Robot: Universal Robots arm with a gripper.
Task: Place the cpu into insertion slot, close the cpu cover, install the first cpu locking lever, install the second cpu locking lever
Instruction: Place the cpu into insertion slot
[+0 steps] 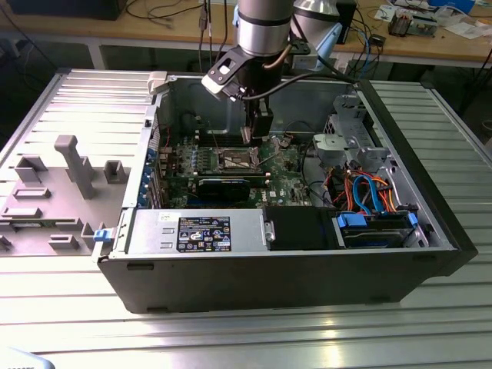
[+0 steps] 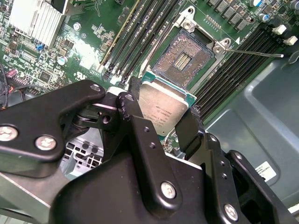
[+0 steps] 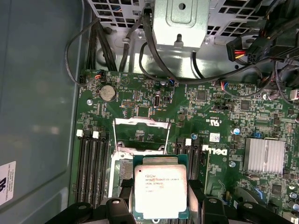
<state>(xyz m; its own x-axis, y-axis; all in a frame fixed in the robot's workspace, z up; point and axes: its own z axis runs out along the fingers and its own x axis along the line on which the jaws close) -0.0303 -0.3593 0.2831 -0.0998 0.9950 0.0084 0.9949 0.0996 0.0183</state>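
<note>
Currently the cpu [image 2: 166, 109] is held clamped in the gripper [image 2: 161, 116], close by the uncovered insertion slot [image 2: 184, 60], whose cpu cover [image 3: 142, 122] is raised.

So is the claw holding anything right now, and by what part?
The cpu, pinched by the claw on two opposite side edges, not yet seated in the insertion slot.

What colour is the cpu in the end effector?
The cpu has a silver-grey metal top with a green edge, clearest in the first wrist view.
</note>
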